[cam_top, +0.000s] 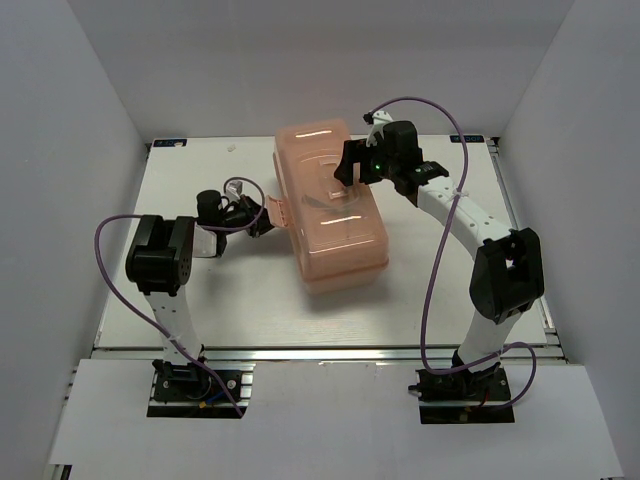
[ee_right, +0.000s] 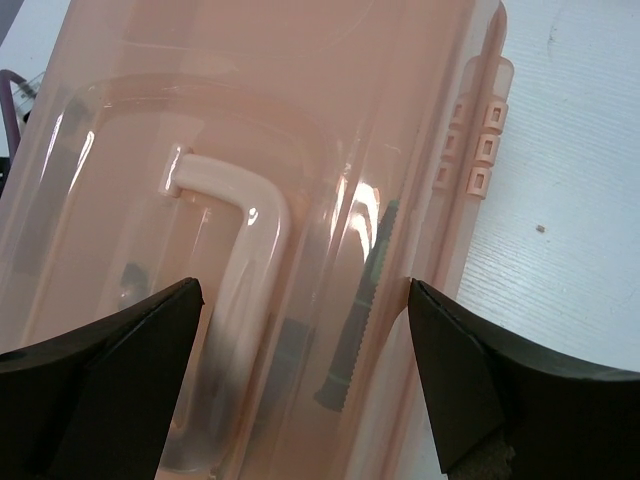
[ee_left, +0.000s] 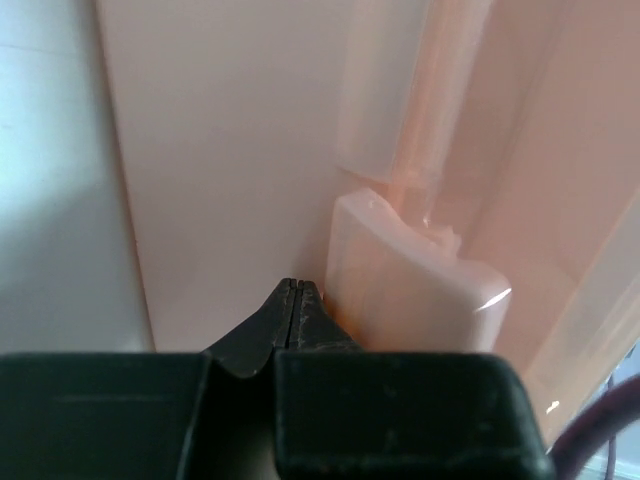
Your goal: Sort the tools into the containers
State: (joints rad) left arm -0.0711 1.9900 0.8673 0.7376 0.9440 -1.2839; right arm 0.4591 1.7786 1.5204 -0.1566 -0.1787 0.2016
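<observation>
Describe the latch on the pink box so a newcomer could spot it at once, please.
Start at the translucent pink toolbox in the middle. On its left side wall a small rounded tab juts out, beside the shut left gripper: that is the latch. Nothing else protrudes on that side.

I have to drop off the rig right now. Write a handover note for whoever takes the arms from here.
Left gripper: shut, holding nothing, tips at the side latch of the toolbox.
Right gripper: open, holding nothing, hovering over the lid handle.
Things: the toolbox lid is down. At least one dark green screwdriver shows through it. No tools visible on the table.
Done: the tools appear to be inside the box.
To do: I cannot tell whether the latch is snapped shut, or which compartment holds what. Check both.
</observation>
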